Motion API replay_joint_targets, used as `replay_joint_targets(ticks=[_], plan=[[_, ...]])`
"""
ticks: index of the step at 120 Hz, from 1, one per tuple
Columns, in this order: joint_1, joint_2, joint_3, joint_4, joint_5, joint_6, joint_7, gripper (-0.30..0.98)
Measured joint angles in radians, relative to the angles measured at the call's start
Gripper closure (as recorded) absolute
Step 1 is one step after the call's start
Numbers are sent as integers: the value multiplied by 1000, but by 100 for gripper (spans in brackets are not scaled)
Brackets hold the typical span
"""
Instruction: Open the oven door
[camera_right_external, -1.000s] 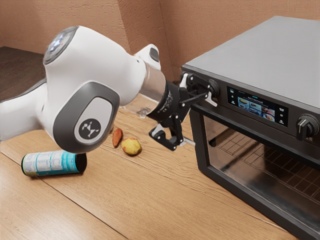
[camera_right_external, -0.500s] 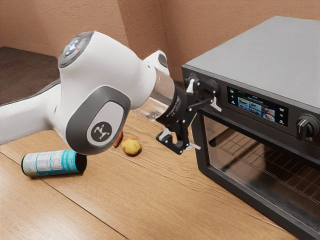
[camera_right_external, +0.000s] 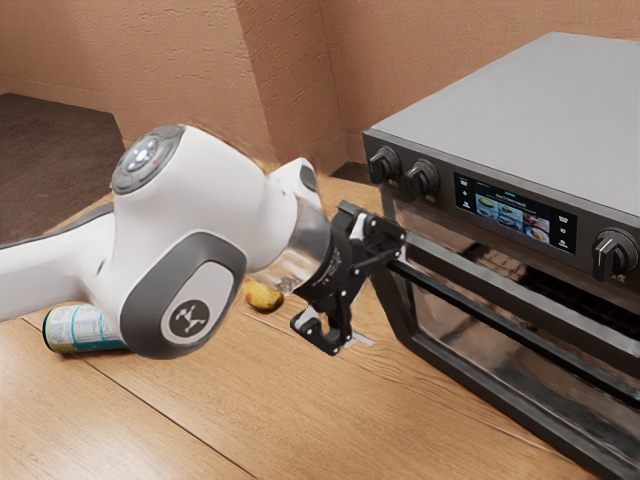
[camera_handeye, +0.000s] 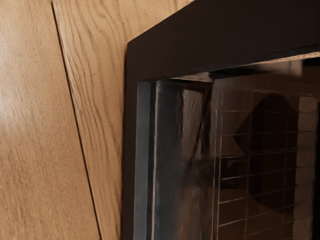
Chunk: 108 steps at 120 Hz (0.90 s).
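Standing at the front of the oven (camera_right_external: 540, 110), the gripper (camera_right_external: 384, 294) had its fingers spread and pinched nothing; its upper finger sat beside the upper corner of the door (camera_right_external: 450, 330), though contact could not be made out. The door hung on the oven's front, below the knobs (camera_right_external: 420, 177), tipped a little outward at the top. It seemed hinged low, so it would likely swing down stiffly at first, then grow heavy as its weight took over. The glass looked slick and a poor hold; the better purchase was probably the inner side of the upper edge, hooked by a finger and drawn out and down, with care that it didn't slip and let the door drop. Away from the oven lay a potato (camera_right_external: 264, 295), and farther from it a can (camera_right_external: 85, 329) on its side.
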<state>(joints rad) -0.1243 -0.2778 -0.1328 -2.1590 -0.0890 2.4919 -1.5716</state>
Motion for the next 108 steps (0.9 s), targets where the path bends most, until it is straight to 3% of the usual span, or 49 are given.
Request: replay_joint_targets(ticks=[15, 34, 50, 57, 62, 66, 75, 81, 92, 108], plan=[[120, -158, -99, -159, -20, 26, -3, 1], [199, -336, -145, -336, -109, 59, -5, 0], [396, -598, -329, -452, -313, 66, 29, 0], [445, -707, -360, -481, -383, 51, 50, 0], [456, -701, -353, -464, -400, 33, 69, 0], [460, -625, -291, -363, -353, -15, 94, 1], [454, -302, -189, 139, -153, -281, 157, 1], [416, -181, -158, 306, -76, -464, 184, 0], [342, -77, -128, 388, -16, -692, 215, 0], [310, -63, -109, 372, 16, -864, 309, 0]])
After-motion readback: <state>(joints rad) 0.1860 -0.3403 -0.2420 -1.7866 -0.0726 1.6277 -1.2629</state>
